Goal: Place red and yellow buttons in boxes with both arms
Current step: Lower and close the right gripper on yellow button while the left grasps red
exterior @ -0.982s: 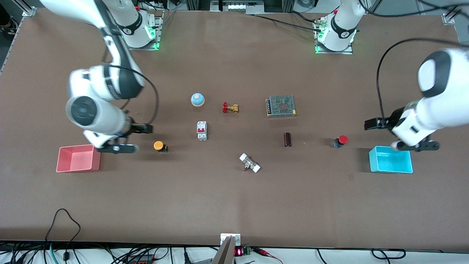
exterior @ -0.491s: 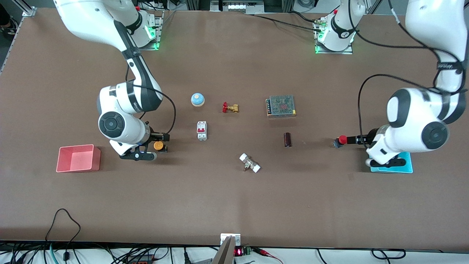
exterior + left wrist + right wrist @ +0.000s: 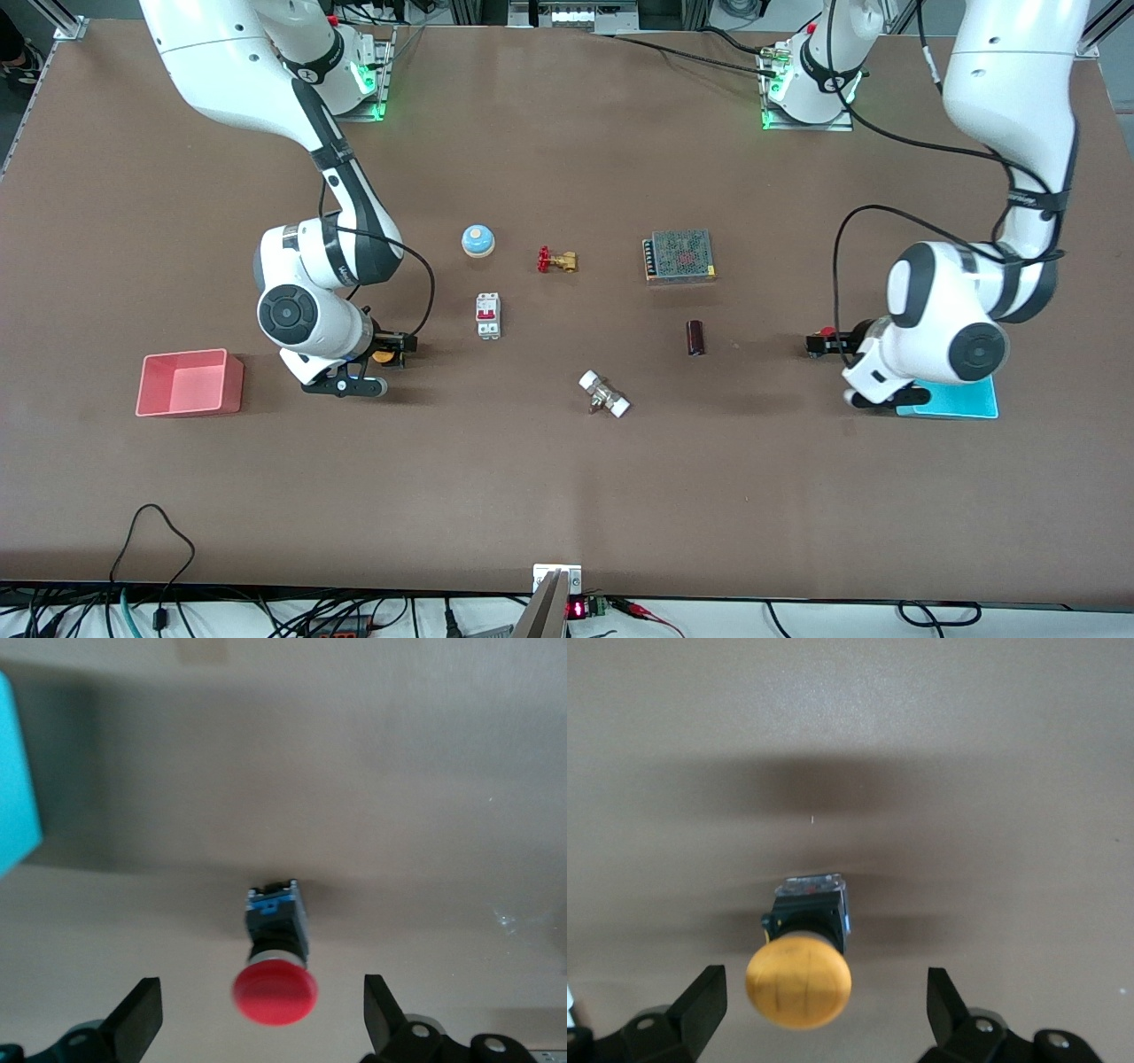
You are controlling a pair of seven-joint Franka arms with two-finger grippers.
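**Both end effectors spread wide around their buttons**

The right end effector (image 3: 824, 1028) is low at the yellow button (image 3: 383, 355), toward the right arm's end of the desk (image 3: 567, 496). In the right wrist view its fingers (image 3: 700, 1005) stand wide apart, one on each side of the yellow cap, with clear gaps and no contact. The button lies on its side on the desk, cap toward the end effector and dark body pointing away from it. The pink box (image 3: 189, 382) sits on the desk near this end effector, farther toward the right arm's end of the desk, and holds nothing.

The left end effector (image 3: 263, 1028) is low at the red button (image 3: 827, 332), toward the left arm's end of the desk. Its fingers (image 3: 140, 1014) are likewise spread wide, flanking the red cap without touching it. This button also lies on its side, cap toward the end effector, dark body with a blue band pointing away. The cyan box (image 3: 961, 400) lies just beside this end effector, partly hidden under the arm's wrist in the front view; a corner of it shows at the edge of the left wrist view.

Between the two end effectors, mid-desk, lie a blue bell (image 3: 477, 240), a brass valve (image 3: 557, 260), a white breaker (image 3: 488, 315), a meshed power supply (image 3: 679, 256), a dark cylinder (image 3: 695, 338) and a white-ended fitting (image 3: 604, 394).
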